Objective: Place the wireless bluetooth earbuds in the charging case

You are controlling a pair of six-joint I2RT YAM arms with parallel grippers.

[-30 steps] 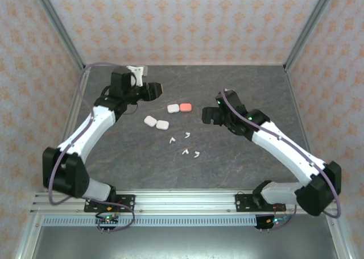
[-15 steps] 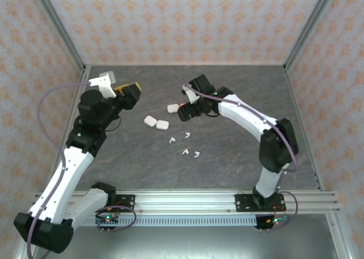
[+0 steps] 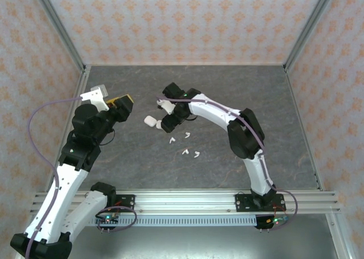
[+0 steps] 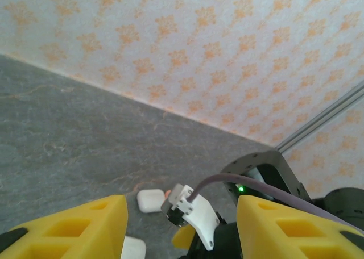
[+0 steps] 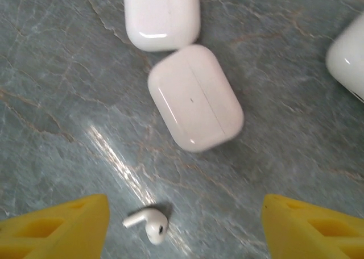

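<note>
My right gripper (image 5: 186, 213) has its blocky yellow jaws spread and empty. Between them, close to one finger, a glossy white hook-shaped earbud (image 5: 147, 222) lies on the veined grey table (image 5: 57, 100). A smooth pebble-like white case (image 5: 195, 97) sits just ahead. The left gripper (image 4: 181, 213) is likewise spread, holding nothing.

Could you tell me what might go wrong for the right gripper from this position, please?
1. The white charging case in front of the open right gripper seems to touch a second case; closing could nudge or catch both.
2. A loose white earbud lies near one finger and could be swept aside.
</note>
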